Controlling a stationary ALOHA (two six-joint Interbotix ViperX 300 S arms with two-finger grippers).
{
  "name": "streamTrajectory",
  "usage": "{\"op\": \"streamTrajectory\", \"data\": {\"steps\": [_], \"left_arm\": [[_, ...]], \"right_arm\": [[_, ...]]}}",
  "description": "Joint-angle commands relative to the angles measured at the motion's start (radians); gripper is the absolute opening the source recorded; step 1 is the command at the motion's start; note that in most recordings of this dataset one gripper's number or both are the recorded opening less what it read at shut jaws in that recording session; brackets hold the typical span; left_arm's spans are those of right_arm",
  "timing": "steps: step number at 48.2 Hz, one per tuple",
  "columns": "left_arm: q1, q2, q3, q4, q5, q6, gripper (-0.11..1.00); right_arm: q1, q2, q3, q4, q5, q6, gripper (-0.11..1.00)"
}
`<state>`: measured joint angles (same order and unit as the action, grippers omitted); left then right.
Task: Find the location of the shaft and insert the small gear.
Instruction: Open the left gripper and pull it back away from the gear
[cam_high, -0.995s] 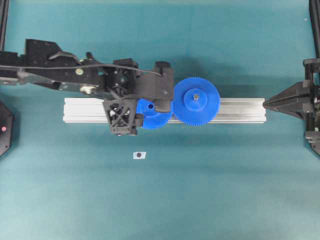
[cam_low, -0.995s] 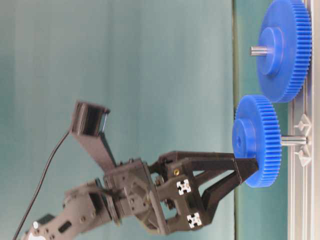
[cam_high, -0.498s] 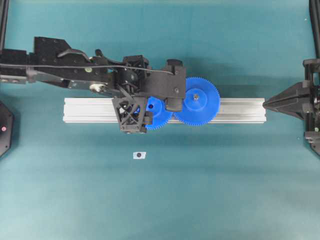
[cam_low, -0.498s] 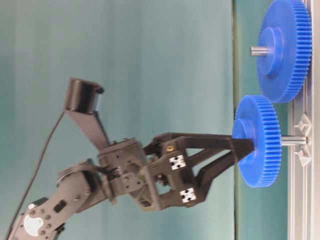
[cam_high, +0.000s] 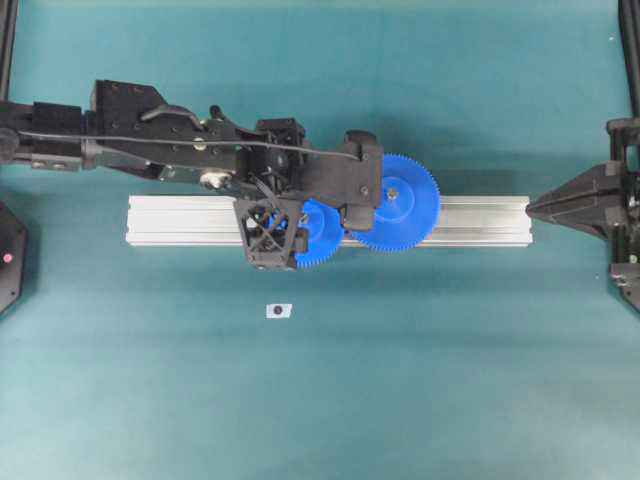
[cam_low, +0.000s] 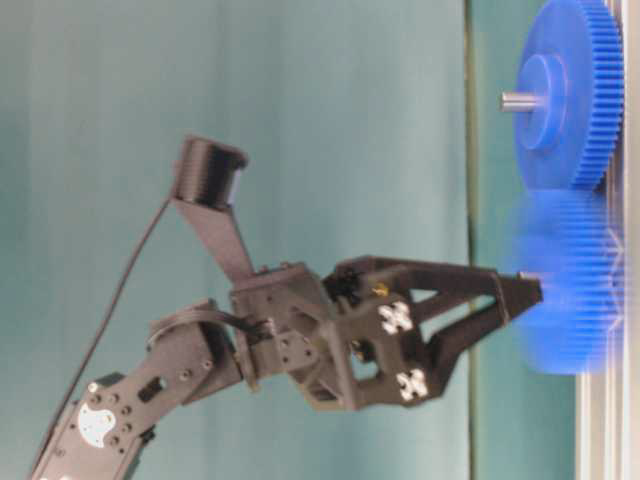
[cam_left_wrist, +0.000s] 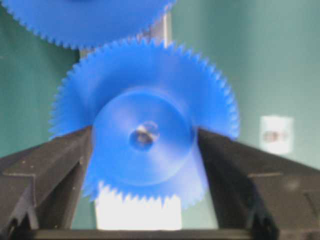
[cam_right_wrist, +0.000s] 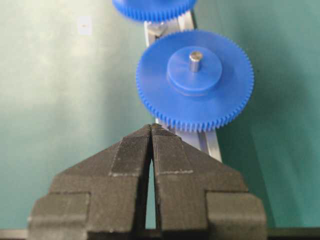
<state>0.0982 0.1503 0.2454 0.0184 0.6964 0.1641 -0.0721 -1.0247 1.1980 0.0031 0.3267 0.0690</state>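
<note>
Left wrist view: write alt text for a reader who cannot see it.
A blurred small gear fills the centre, its raised hub between the two black fingers of the left gripper, with a metal shaft tip showing in its centre hole. The toothed edge of a larger gear sits above it, and a small white marker lies on the teal table.

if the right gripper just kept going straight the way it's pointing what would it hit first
Most likely the large gear on the rail; it sits straight ahead of the shut right gripper. Height is hard to judge, so it might meet the rail's end first.
</note>
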Motion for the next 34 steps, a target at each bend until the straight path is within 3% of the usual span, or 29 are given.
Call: {"op": "streamTrajectory", "data": {"steps": [1,16,34], "left_arm": [[0.011,-0.017,-0.034,0.003,0.015,0.015,0.79],[0.011,-0.066,-0.054,0.003,0.026,0.017,0.79],[0.000,-0.239,0.046,0.003,-0.023,-0.078,0.79]], "right_arm": [[-0.002,0.005,-0.009,0.002,-0.008,0.006,0.05],[-0.002,0.002,-0.006,0.000,-0.011,0.006,0.05],[-0.002,0.000,-0.006,0.000,-0.011,0.006,0.05]]}}
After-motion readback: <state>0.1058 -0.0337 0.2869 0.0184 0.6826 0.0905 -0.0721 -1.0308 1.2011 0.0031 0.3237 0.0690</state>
